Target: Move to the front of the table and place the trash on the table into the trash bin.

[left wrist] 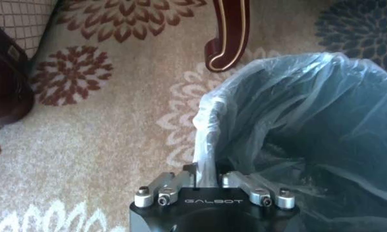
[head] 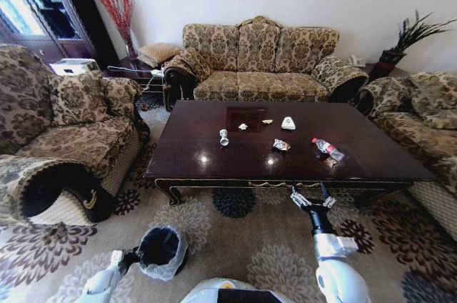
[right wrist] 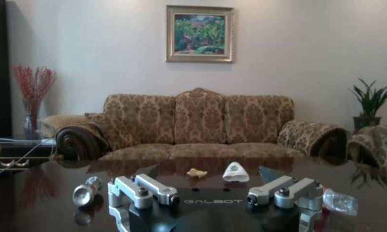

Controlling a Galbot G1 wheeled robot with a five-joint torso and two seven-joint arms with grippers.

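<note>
The dark glossy table [head: 207,167] stands ahead of me. On it lie bits of trash: a crushed silvery piece [head: 223,136], a small white paper bit [head: 243,126], a white packet [head: 288,123], a colourful wrapper [head: 281,145] and a red-capped bottle [head: 328,148]. My right gripper [head: 310,194] hovers open at the table's front edge, empty; its wrist view shows the silvery piece [right wrist: 87,190], the packet [right wrist: 235,172] and the bottle beyond the spread gripper [right wrist: 206,174]. The bag-lined trash bin [head: 163,249] sits on the carpet at lower left. My left gripper [left wrist: 205,171] is shut on the bin's rim [left wrist: 206,121].
A patterned sofa [head: 257,67] stands behind the table, with armchairs at the left [head: 64,138] and right [head: 421,117]. A carved table leg [left wrist: 227,34] is close to the bin. Floral carpet [head: 243,239] lies open between me and the table.
</note>
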